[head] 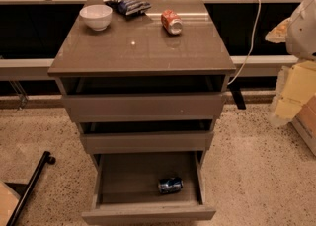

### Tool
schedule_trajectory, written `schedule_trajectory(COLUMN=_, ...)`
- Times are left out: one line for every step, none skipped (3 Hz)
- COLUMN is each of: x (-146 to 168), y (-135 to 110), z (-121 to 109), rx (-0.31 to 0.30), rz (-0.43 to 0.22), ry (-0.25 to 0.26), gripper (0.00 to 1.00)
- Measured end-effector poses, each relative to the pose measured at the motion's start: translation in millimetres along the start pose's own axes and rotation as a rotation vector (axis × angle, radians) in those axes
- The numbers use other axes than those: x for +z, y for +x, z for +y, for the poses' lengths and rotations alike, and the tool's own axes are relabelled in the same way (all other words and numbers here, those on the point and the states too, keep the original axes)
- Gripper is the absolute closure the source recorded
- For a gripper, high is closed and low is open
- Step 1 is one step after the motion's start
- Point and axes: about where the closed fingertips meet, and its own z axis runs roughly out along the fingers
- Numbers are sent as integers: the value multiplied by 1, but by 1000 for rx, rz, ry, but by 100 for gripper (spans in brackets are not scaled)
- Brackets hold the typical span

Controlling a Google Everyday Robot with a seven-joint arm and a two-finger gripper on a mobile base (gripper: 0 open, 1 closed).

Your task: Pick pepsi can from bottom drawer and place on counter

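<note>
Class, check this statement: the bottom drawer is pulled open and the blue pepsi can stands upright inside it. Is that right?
Not quite. The camera view shows the bottom drawer pulled open, but the pepsi can lies on its side inside it, not upright. The gripper is in view.

pincer is the pale rounded shape [302, 27] cut off at right edge; snack bag [127, 5] print unreadable.
</note>
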Motion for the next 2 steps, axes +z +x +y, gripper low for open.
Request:
schedule_trajectory(x=0, y=0, z=0, rx=-1, rz=-1, ry=3, gripper=0)
schedule_trajectory(x=16, y=0, z=1, rx=-28, rz=-32, ry=3, gripper=0)
